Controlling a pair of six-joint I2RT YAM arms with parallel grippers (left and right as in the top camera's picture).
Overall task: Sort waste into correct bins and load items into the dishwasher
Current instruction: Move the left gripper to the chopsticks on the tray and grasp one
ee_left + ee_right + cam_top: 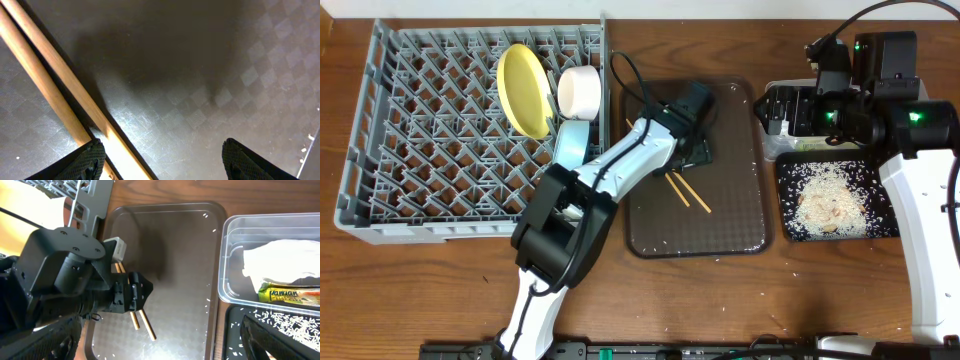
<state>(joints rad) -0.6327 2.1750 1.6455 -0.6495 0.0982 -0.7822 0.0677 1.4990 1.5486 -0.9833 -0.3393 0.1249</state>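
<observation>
Two wooden chopsticks (688,192) lie side by side on the brown serving tray (740,215). My left gripper (693,150) is low over their middle, open and empty. In the left wrist view the chopsticks (55,95) run diagonally past the left fingertip, with the jaws (165,160) spread wide. My right gripper (775,110) hovers open and empty over the clear tub (227,287), which holds a white napkin (285,260) and a wrapper (290,296). The black tray (880,225) holds rice (825,195). The yellow plate (523,90), white bowl (580,92) and light-blue bowl (572,143) stand in the grey rack (420,130). The cup is out of view.
Stray rice grains are scattered mostly along the brown tray's right side. The left arm (610,170) stretches across from the rack's front right corner to the tray.
</observation>
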